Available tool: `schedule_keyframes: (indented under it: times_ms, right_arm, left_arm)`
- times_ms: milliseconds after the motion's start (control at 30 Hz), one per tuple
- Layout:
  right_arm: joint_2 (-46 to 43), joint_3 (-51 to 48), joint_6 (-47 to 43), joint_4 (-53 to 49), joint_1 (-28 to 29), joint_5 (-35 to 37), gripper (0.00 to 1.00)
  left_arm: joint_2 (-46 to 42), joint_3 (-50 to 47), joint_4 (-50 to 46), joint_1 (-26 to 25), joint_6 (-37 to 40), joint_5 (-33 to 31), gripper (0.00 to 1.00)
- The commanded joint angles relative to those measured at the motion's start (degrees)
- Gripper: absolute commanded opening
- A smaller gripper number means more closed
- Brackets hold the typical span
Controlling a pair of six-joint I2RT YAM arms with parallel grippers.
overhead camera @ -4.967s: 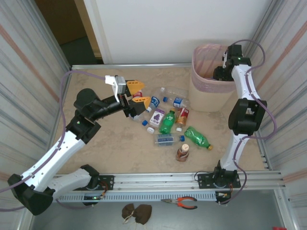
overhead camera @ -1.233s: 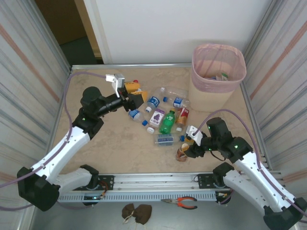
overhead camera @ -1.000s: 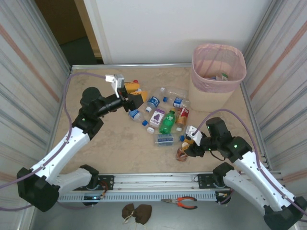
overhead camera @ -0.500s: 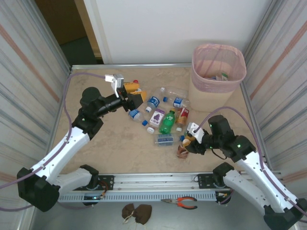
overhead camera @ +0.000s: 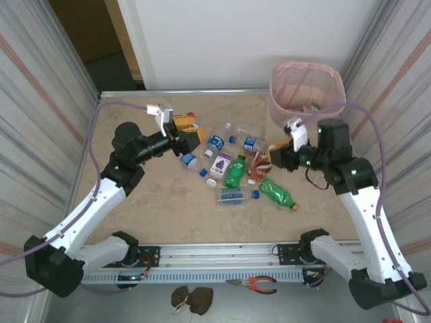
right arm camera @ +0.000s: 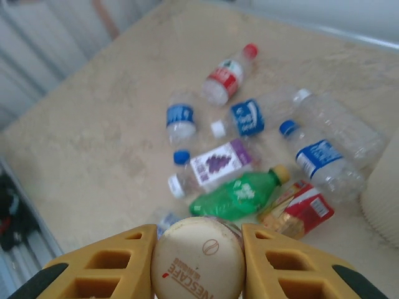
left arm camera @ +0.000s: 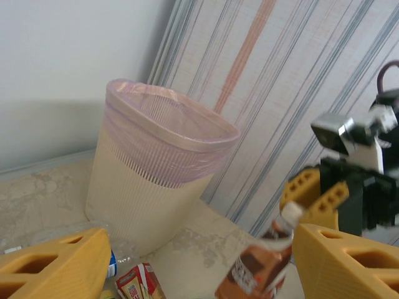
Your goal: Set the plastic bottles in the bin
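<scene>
Now the right gripper [overhead camera: 275, 157] pinches a brown bottle [left arm camera: 255, 265], with the bin [overhead camera: 279, 111] just beyond it.

Its fingers close on the neck, the pale cap [right arm camera: 198, 265] facing the wrist and the body hanging tilted over the bench [overhead camera: 168, 195]. The bin stands farther from the arm bases and slightly to the right, so the carry probably has to go up and outward over the rim. The left gripper [overhead camera: 192, 136] is spread and holds nothing, over the far-left end of the bottles [overhead camera: 234, 171] lying on the bench. It is well apart from the bin.
</scene>
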Motion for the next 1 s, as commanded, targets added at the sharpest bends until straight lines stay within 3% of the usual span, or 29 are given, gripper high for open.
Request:
schedule_keyframes:
  times_ms: [0,100,367,500,667,967]
  right_arm:
    - [5.4,7.89,10.99,-0.12,-5.43,-6.27,0.11]
    - [8.78,13.03,16.57,4.34,-9.62,-8.7,0.03]
    - [15.84,16.75,42.04,26.4,-26.58,-12.55,0.03]
    - [21.03,20.02,50.07,31.28,-31.99,-12.0,0.05]
    - [28.24,25.27,53.54,28.86,-35.05,-8.43,0.06]
    - [39.09,31.45,50.59,25.87,-33.28,-2.63,0.05]
  left_arm:
    - [-0.24,0.53,1.8,0.57,-0.8,0.76,0.77]
    - [-0.32,0.55,1.82,0.67,-0.91,0.91,0.77]
    - [-1.09,0.45,1.1,1.09,-0.99,0.94,0.77]
    - [-1.34,0.35,0.85,1.27,-0.95,0.91,0.77]
    - [-1.16,0.32,0.96,1.49,-0.97,0.74,0.77]
    - [1.11,1.65,1.62,1.64,-1.24,0.99,0.77]
